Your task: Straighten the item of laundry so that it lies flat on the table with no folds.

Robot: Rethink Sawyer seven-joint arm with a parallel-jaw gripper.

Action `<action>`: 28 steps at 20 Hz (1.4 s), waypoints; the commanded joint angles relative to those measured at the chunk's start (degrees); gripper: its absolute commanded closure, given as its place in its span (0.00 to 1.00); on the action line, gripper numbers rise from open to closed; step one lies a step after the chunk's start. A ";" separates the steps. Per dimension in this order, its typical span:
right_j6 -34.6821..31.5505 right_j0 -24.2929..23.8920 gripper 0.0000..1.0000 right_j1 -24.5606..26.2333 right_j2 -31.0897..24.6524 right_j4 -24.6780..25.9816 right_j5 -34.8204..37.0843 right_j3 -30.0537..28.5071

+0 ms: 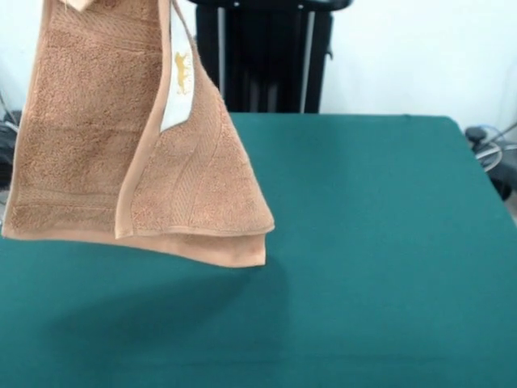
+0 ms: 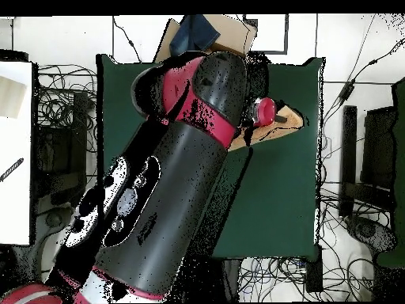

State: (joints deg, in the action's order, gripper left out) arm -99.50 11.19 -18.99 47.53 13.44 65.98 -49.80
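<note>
The item of laundry (image 1: 137, 162), a tan terry towel, hangs in the air over the left part of the green table (image 1: 388, 242). It is doubled over, and a white tag (image 1: 179, 81) shows along the fold. Its lower edge floats clear of the cloth and casts a shadow beneath. Its top runs out of the front view, so the gripper is not seen there. In the overhead view the gripper's black finger pokes out beside the arm's red end (image 2: 265, 111), over the towel. A strip of towel (image 2: 283, 123) pokes out beside that end, above the table (image 2: 285, 190).
A black pedestal (image 1: 266, 56) stands behind the table's far edge. Cables (image 1: 489, 149) lie off the right side. From above, a cardboard box (image 2: 213, 32) sits beyond the table, a white surface (image 2: 16, 150) is at the left, and wires ring the table.
</note>
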 commanded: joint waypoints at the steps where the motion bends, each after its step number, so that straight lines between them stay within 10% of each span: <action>1: -15.28 -0.09 1.00 1.66 -2.67 -3.43 6.12 1.67; 28: -14.07 0.50 1.00 2.33 -1.16 -3.67 11.42 6.36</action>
State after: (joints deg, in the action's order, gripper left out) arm -99.50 11.24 -16.24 47.53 11.93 71.37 -43.63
